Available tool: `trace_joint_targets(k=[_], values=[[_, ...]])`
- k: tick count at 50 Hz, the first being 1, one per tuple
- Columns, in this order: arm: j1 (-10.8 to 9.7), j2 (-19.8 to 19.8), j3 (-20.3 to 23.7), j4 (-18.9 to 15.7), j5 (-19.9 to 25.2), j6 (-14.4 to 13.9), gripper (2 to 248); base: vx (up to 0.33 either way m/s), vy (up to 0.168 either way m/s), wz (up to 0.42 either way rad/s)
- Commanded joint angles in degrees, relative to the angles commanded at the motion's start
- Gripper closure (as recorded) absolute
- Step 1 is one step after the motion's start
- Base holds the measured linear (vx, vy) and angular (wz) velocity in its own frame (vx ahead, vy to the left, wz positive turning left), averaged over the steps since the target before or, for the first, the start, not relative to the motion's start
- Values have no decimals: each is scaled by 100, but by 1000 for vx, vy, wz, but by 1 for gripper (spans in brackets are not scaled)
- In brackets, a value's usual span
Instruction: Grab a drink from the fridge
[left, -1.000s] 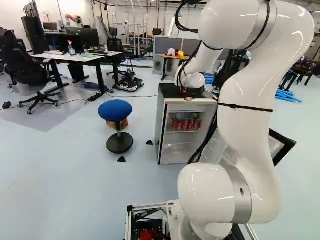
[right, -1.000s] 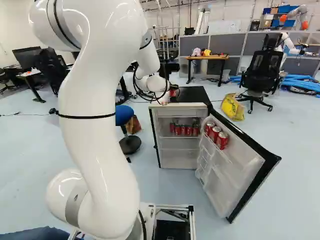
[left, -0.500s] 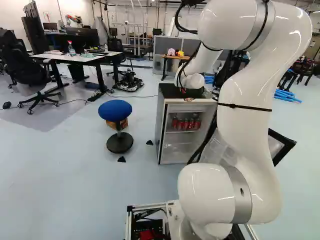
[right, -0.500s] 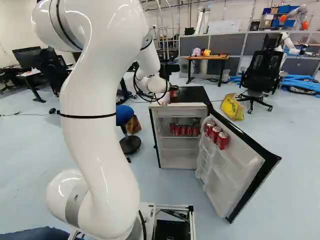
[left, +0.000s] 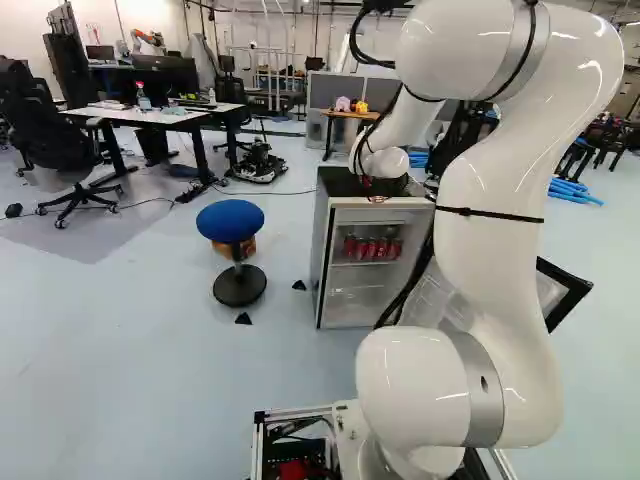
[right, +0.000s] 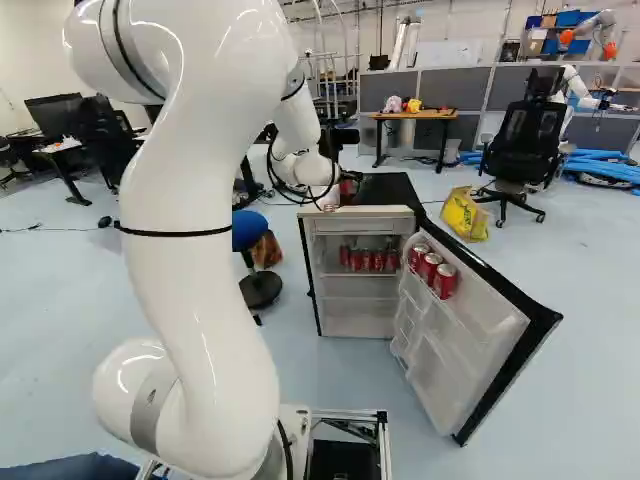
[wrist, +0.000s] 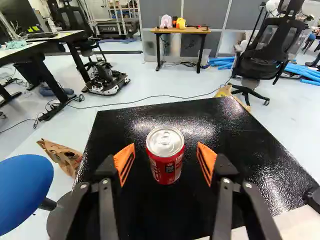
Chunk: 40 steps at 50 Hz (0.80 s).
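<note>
Red can: upright, silver lid and rim, pale lettering, small dark printed square on side. Stands on black fridge top. Gripper spread; can between orange pads, visible gaps both sides.

The fridge stands mid-frame in the right base view, a can upright on its black top.

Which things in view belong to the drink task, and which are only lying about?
For the task:
red can on the fridge top
open end effector, fingers either side
fridge, door open
cans on its shelf

Only lying about:
blue stool
brown paper bag
yellow bag
office chair
</note>
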Motion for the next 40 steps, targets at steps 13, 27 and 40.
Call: trace_joint_targets(k=[13, 27, 40], values=[[-1, 11, 14, 0, 0, 0, 3, 0, 0, 0], [-33, 293, 364, 0, 0, 0, 3, 0, 0, 0], [-78, 629, 771, 0, 0, 0, 3, 0, 0, 0]])
